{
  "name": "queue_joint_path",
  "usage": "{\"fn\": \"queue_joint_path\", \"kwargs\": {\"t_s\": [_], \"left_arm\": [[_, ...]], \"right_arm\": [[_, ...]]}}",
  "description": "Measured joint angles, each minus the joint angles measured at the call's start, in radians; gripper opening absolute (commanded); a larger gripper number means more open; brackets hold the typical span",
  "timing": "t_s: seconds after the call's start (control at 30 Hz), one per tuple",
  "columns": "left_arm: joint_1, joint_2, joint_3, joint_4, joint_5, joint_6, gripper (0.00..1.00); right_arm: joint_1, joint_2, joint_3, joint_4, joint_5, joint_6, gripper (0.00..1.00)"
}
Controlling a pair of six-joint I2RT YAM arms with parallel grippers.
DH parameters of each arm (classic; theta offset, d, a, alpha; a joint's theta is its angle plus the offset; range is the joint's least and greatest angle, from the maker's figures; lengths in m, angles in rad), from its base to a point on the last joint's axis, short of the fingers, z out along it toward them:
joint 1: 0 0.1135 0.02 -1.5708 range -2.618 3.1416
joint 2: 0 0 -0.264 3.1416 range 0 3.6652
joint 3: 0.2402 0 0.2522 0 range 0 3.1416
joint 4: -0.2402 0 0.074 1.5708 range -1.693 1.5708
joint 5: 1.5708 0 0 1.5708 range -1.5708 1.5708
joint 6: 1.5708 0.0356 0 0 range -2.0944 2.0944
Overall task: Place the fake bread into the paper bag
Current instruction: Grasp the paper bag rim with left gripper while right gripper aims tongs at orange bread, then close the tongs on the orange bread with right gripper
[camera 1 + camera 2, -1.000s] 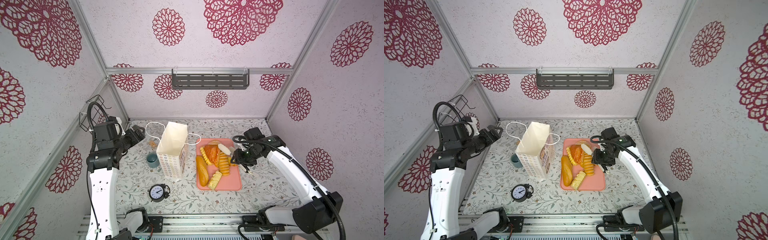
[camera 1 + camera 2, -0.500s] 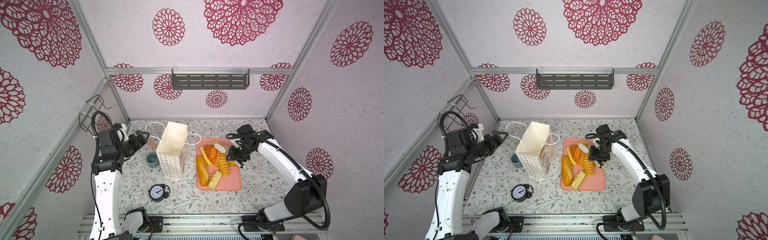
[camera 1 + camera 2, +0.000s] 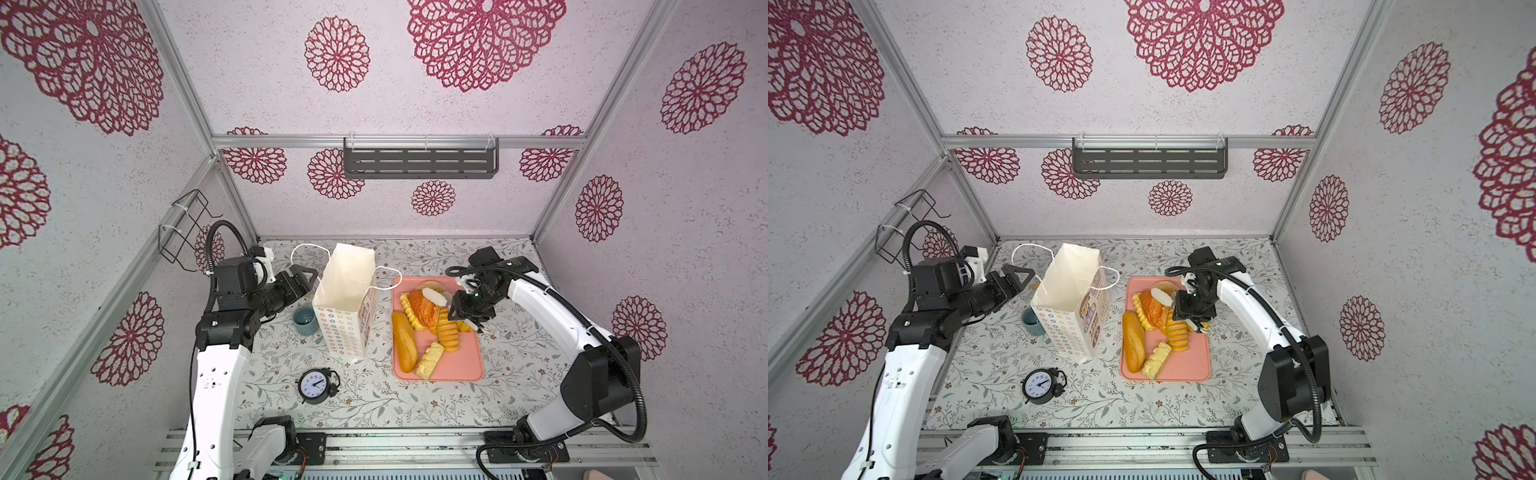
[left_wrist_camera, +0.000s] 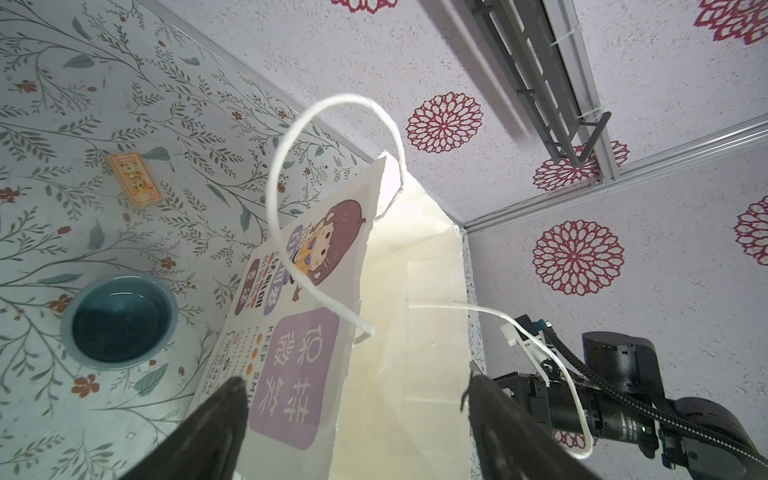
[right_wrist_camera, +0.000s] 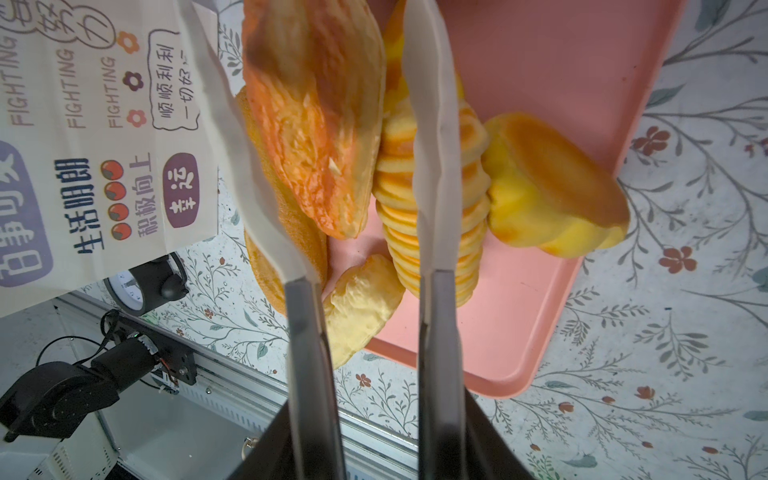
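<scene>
The white paper bag (image 3: 345,316) (image 3: 1067,307) stands open on the table, left of a pink tray (image 3: 461,361) (image 3: 1187,365). The fake bread is piled on the tray: a long loaf (image 3: 404,340), a ridged roll (image 3: 448,332), a pale yellow slab (image 3: 430,359) and an orange-brown pastry (image 3: 419,309) (image 5: 316,137). My right gripper (image 3: 436,298) (image 3: 1165,297) (image 5: 324,50) has its long white fingers part open above that pastry, one on each side. My left gripper (image 3: 306,277) (image 3: 1019,276) (image 4: 353,380) is open beside the bag's upper left rim (image 4: 399,332).
A blue cup (image 3: 305,321) (image 4: 120,322) stands by the bag's left foot. A black alarm clock (image 3: 316,385) sits near the front edge. A small orange printed card (image 4: 134,183) lies behind the cup. A wire rack (image 3: 183,232) hangs on the left wall and a grey shelf (image 3: 419,163) on the back wall.
My right gripper has moved a little left and down above the orange-brown pastry. My left gripper has moved right, up to the bag's rim.
</scene>
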Motion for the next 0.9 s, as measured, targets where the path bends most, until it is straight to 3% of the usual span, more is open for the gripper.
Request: {"fn": "queue_joint_path", "kwargs": {"t_s": [0.57, 0.9], "left_arm": [[-0.027, 0.026, -0.026, 0.011, -0.025, 0.003, 0.85], [-0.036, 0.042, -0.026, 0.028, -0.024, 0.0, 0.84]], "right_arm": [[0.005, 0.08, 0.052, -0.013, -0.003, -0.035, 0.47], [0.01, 0.107, 0.07, -0.016, -0.001, -0.045, 0.36]]}}
